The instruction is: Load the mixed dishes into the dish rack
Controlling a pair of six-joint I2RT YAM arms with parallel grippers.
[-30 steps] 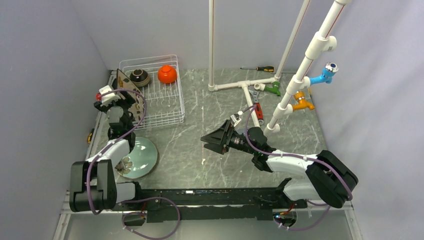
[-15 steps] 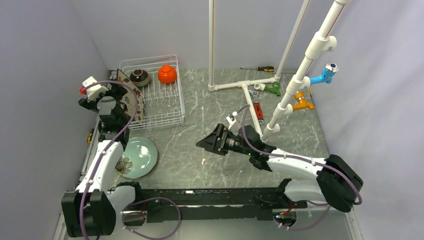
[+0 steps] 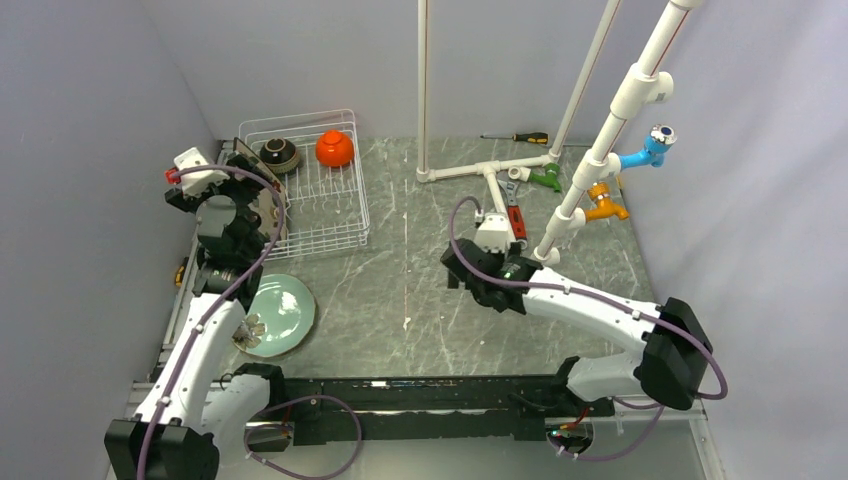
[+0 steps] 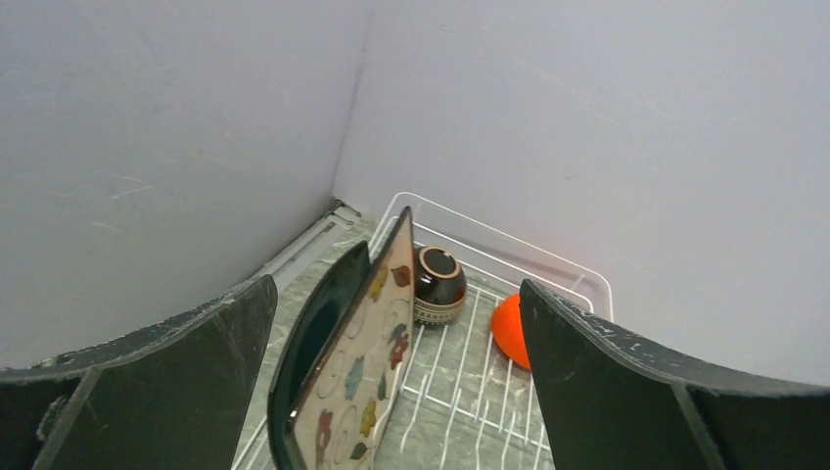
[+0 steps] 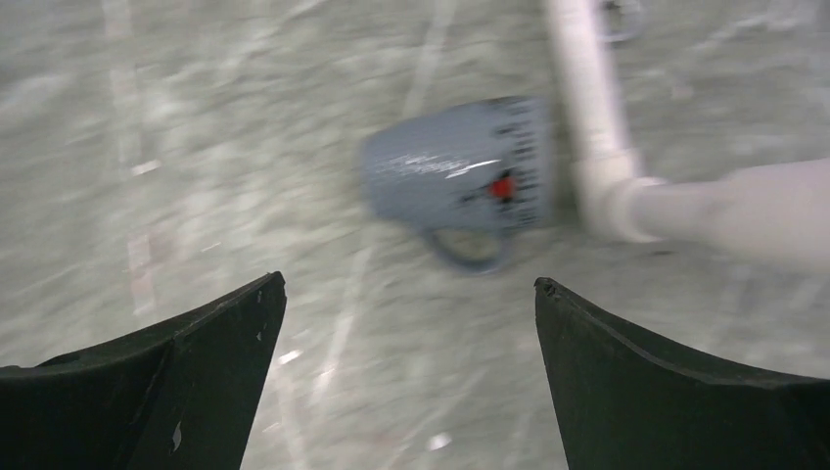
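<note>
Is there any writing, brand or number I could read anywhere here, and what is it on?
No text is readable in any view.
On the grey mug: dark printed lines and a red dot, too blurred to read.
On the brown square floral plate: flower motifs only, no words.

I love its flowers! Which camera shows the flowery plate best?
The left wrist view: the floral plate stands on edge in the dish rack, pattern showing. The top view catches only a sliver by the left arm; the right wrist view misses it.
</note>
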